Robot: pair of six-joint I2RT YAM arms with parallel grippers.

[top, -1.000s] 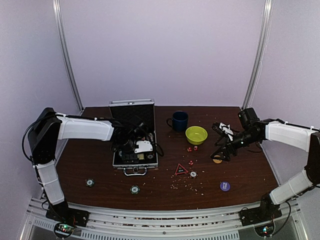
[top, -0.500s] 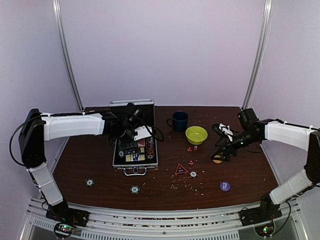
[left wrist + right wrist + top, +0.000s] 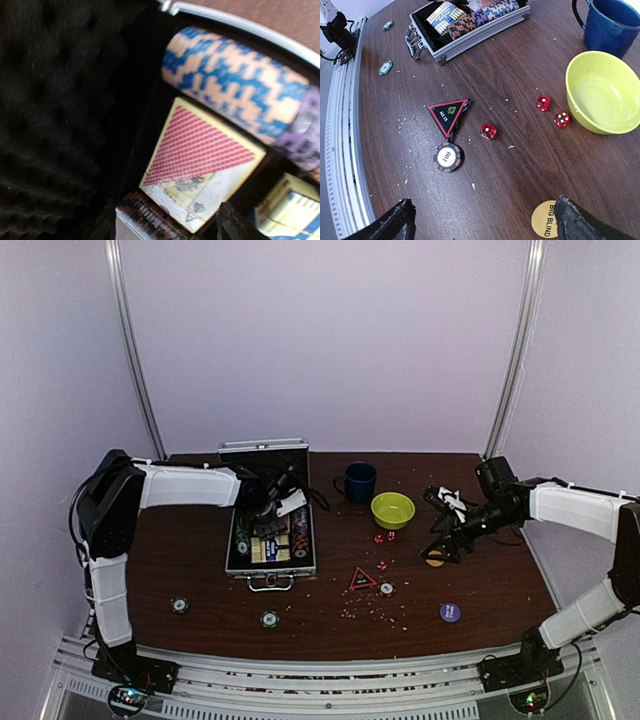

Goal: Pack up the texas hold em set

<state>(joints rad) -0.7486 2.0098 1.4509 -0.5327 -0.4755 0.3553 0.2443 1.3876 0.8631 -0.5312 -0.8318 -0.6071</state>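
Observation:
The silver briefcase (image 3: 268,558) lies open with its lid (image 3: 263,455) upright. Inside, a row of blue-and-orange chips (image 3: 235,80) sits beside the red card box (image 3: 200,160) and the blue card box (image 3: 290,205). My left gripper (image 3: 275,508) hangs over the back of the case. Its fingers (image 3: 235,225) flank the red box's lower end, and contact is unclear. My right gripper (image 3: 490,225) is open above bare table, next to a yellow "Big Blind" chip (image 3: 545,220). A red triangle (image 3: 447,115), a "100" chip (image 3: 448,156) and three red dice (image 3: 489,131) lie loose.
A yellow-green bowl (image 3: 393,510) and a dark blue mug (image 3: 357,482) stand behind the dice. Loose chips lie at the front left (image 3: 179,605), front centre (image 3: 269,619) and front right, a purple one (image 3: 450,612). White crumbs dot the table. A metal rail (image 3: 345,125) runs along the near edge.
My left gripper has risen from the front part of the case and moved back toward the lid. The right arm has not moved.

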